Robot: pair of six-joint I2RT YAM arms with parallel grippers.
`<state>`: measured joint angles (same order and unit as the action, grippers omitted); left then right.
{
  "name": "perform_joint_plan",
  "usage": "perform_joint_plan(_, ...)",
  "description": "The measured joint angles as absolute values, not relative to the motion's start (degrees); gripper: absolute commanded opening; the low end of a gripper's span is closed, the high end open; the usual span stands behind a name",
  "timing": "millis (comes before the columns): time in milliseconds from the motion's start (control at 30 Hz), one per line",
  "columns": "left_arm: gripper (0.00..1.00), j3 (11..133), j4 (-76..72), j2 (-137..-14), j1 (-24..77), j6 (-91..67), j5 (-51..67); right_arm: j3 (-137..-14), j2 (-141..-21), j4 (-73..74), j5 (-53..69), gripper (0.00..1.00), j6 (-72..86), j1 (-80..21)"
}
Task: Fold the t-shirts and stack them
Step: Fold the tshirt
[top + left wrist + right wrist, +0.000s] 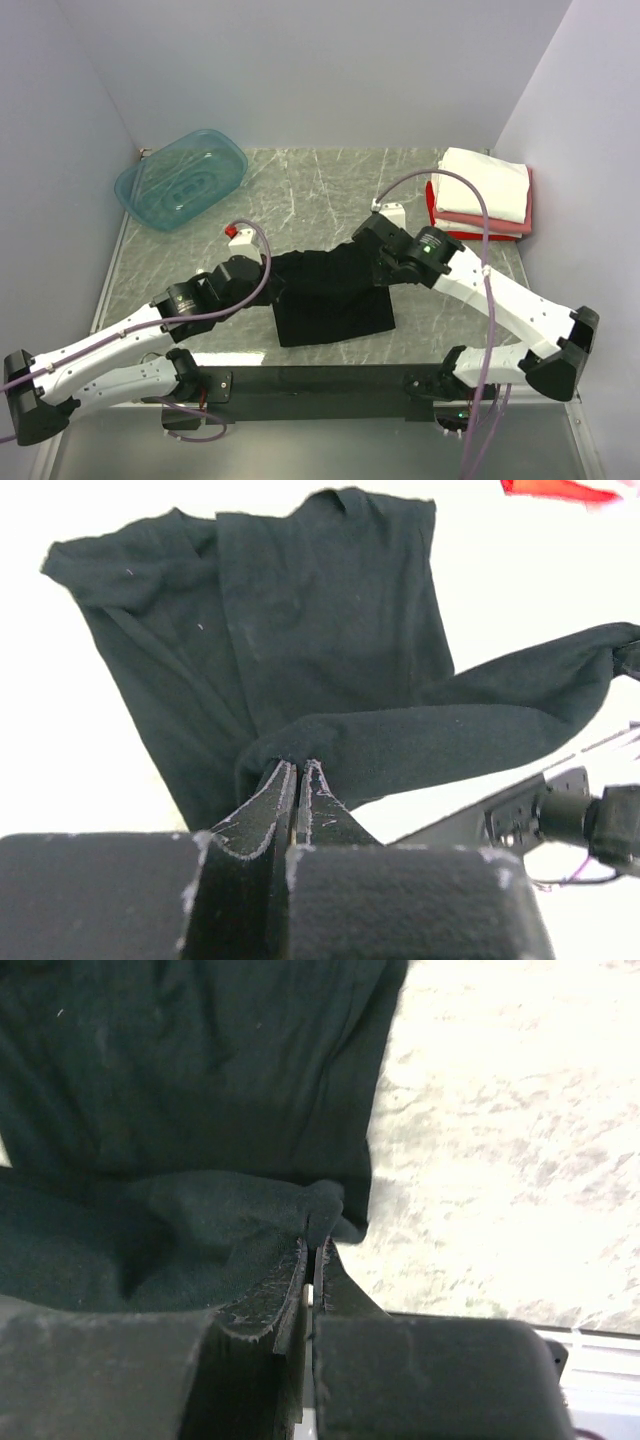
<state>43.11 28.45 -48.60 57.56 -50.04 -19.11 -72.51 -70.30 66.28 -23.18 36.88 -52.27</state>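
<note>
The black t-shirt (pixel 330 295) lies partly folded at the table's middle, its far part flat, its near edge lifted between both grippers. My left gripper (pixel 268 282) is shut on the left end of the shirt's near edge; in the left wrist view its tips (pixel 298 765) pinch a black fold (pixel 330 650). My right gripper (pixel 383 268) is shut on the right end of the near edge; in the right wrist view its tips (pixel 312 1243) pinch bunched black cloth (pixel 180 1110). A stack of folded white (pixel 487 183), pink (pixel 480 222) and red (pixel 433 205) shirts sits at the back right. No chest mark shows.
A translucent teal plastic tub (pixel 181 178) stands at the back left. The grey marble-patterned table (pixel 320 190) is walled by white panels on three sides. A black bar (pixel 320 380) with the arm bases runs along the near edge.
</note>
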Motion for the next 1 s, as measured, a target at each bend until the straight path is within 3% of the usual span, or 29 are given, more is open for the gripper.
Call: perform_joint_plan(1000, 0.0, 35.6, 9.3, -66.2, 38.0, -43.4, -11.0, -77.6, -97.1, 49.1, -20.1, 0.0, 25.8, -37.1)
